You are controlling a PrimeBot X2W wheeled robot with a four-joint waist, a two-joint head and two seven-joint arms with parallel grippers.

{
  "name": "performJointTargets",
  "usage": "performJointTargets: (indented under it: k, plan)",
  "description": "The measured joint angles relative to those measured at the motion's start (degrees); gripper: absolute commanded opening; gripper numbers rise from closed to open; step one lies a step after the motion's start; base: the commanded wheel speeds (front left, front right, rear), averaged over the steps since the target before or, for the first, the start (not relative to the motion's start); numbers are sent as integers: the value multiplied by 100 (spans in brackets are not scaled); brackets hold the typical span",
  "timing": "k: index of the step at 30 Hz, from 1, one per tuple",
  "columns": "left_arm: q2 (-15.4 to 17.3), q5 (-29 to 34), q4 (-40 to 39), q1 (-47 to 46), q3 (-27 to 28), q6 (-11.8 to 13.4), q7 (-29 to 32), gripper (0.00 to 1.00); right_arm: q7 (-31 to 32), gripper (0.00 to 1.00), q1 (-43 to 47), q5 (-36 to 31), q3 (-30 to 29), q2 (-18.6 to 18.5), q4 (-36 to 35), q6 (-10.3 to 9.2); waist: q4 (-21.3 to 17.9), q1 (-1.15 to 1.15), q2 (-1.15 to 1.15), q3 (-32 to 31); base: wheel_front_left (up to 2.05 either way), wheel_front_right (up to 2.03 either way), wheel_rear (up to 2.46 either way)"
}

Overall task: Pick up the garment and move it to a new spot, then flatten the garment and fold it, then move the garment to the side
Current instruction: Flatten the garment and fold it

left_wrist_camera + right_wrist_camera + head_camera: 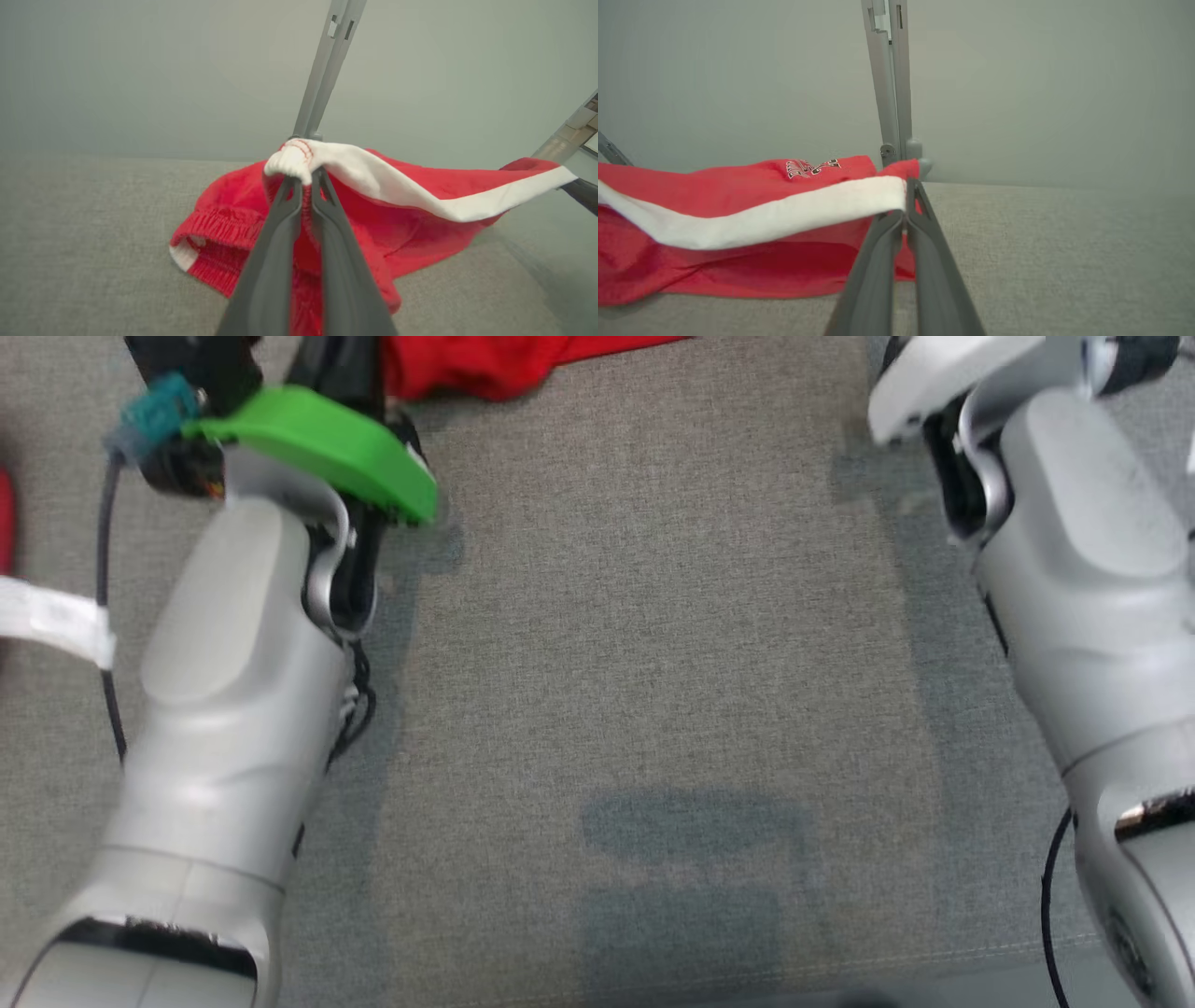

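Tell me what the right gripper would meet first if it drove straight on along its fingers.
The right gripper is shut on the red shorts at their white-trimmed edge, so that cloth travels with it. Past the tips, the grey upright post stands almost dead ahead, probably the first obstacle; its distance is unclear.

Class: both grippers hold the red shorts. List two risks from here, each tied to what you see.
The left gripper pinches only a bunched waistband corner of the shorts; it may slip free. The right gripper holds just the end of the white stripe, so the sagging middle could crumple.
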Motion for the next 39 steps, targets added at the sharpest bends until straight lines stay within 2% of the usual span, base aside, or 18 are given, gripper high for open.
performJointTargets:
  k: [4,9,10,12,19,24,32,36,39]
  plan:
    - [-19,-153,-370,857,-32,0,0,0,-38,0,990,339,209,-76,-416,0,8,0,0,-43,0,0,0]
    - [107,-75,-1128,1820,4,0,0,0,-44,0,2339,486,120,-269,-1614,1,7,0,0,-151,0,0,0]
    - [168,-31,-1423,2220,-23,0,0,0,-44,0,2915,517,-70,-304,-2113,0,11,0,0,-229,0,0,0]
    - [267,-18,-1741,2568,-70,0,0,0,-44,0,3442,486,-223,-344,-2560,1,9,0,0,-321,0,0,0]
    - [732,544,-2613,3646,-393,0,0,0,-43,0,5070,327,-557,-298,-3627,1,-6,0,0,-742,0,0,0]
    - [890,762,-3109,4376,-410,98,0,0,170,0,5924,249,-743,-129,-4246,1,-30,0,0,-1017,0,0,0]
    - [1185,760,-4125,5721,-381,606,213,0,987,0,7484,16,-1087,213,-5747,1,-116,0,0,-1544,0,0,0]
    - [1308,712,-4735,6239,-331,898,471,0,1437,0,7998,-175,-1299,281,-6370,1,-180,-1,0,-1707,0,0,0]
    - [1397,647,-5122,6516,-343,1026,679,0,1672,0,8194,-296,-1484,300,-6727,2,-197,-1,0,-1758,0,0,0]
